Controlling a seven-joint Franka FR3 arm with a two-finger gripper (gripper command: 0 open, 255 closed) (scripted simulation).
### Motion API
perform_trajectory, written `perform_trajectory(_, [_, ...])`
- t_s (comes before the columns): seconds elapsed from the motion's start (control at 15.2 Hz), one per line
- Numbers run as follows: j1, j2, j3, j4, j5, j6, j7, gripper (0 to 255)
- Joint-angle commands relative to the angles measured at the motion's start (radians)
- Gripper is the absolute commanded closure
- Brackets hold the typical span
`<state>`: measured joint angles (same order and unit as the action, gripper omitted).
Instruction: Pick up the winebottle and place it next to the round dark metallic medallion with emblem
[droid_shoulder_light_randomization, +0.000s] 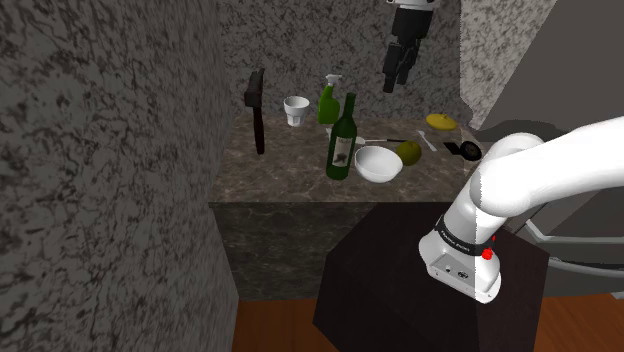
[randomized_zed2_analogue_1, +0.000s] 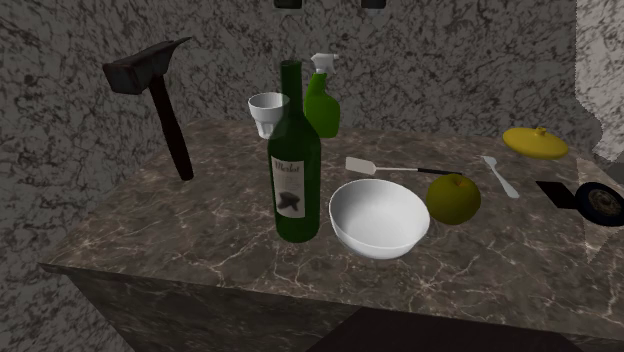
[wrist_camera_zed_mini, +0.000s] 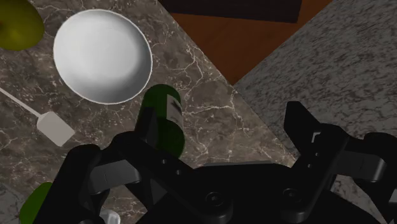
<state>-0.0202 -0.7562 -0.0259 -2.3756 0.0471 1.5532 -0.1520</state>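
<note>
Gripper (droid_shoulder_light_randomization: 393, 80): my fingers spread, empty, high above counter (droid_shoulder_light_randomization: 300, 170) | winebottle (randomized_zed2_analogue_1: 296, 170): upright, just beside white bowl (randomized_zed2_analogue_1: 378, 217) on shoulder view's left; medallion (randomized_zed2_analogue_1: 600, 203) well right | handling: likely heavy, slick, breakable; I would clasp mid-body.

Dark green winebottle (randomized_zed2_analogue_1: 297, 160), white bowl (randomized_zed2_analogue_1: 378, 217), brown veined marble counter (randomized_zed2_analogue_1: 200, 230).

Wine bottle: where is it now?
In the second exterior view the wine bottle stands upright on the counter, just left of the white bowl.
</note>
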Motion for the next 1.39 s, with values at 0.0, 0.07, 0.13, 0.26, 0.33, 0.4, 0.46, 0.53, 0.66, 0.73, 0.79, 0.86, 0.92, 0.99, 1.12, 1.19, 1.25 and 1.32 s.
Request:
perform_trajectory(0.0, [0.000,0.000,0.000,0.000,0.000,0.000,0.000,0])
perform_trajectory(0.07, [-0.001,0.017,-0.004,-0.010,-0.010,0.042,-0.014,0])
perform_trajectory(0.13, [-0.001,0.035,-0.009,-0.019,-0.019,0.084,-0.028,0])
perform_trajectory(0.26, [-0.002,0.076,-0.017,-0.033,-0.036,0.167,-0.055,0])
perform_trajectory(0.33, [-0.003,0.099,-0.022,-0.037,-0.044,0.209,-0.067,0])
perform_trajectory(0.4, [-0.003,0.122,-0.026,-0.040,-0.052,0.250,-0.080,0])
perform_trajectory(0.46, [-0.004,0.147,-0.031,-0.042,-0.059,0.292,-0.092,0])
perform_trajectory(0.53, [-0.004,0.172,-0.035,-0.042,-0.066,0.332,-0.104,0])
perform_trajectory(0.66, [-0.005,0.227,-0.044,-0.037,-0.079,0.413,-0.127,0])
perform_trajectory(0.73, [-0.005,0.255,-0.048,-0.032,-0.084,0.452,-0.138,0])
perform_trajectory(0.79, [-0.005,0.284,-0.052,-0.026,-0.089,0.490,-0.150,0])
perform_trajectory(0.86, [-0.005,0.285,-0.052,-0.026,-0.090,0.491,-0.150,0])
perform_trajectory(0.92, [-0.005,0.290,-0.053,-0.036,-0.090,0.505,-0.150,0])
perform_trajectory(0.99, [-0.005,0.294,-0.053,-0.045,-0.090,0.520,-0.150,0])
perform_trajectory(1.12, [-0.005,0.305,-0.055,-0.064,-0.090,0.549,-0.150,0])
perform_trajectory(1.19, [-0.005,0.311,-0.055,-0.073,-0.090,0.563,-0.150,0])
perform_trajectory(1.25, [-0.005,0.317,-0.056,-0.081,-0.090,0.578,-0.150,0])
perform_trajectory(1.32, [-0.005,0.326,-0.057,-0.095,-0.090,0.601,-0.151,0])
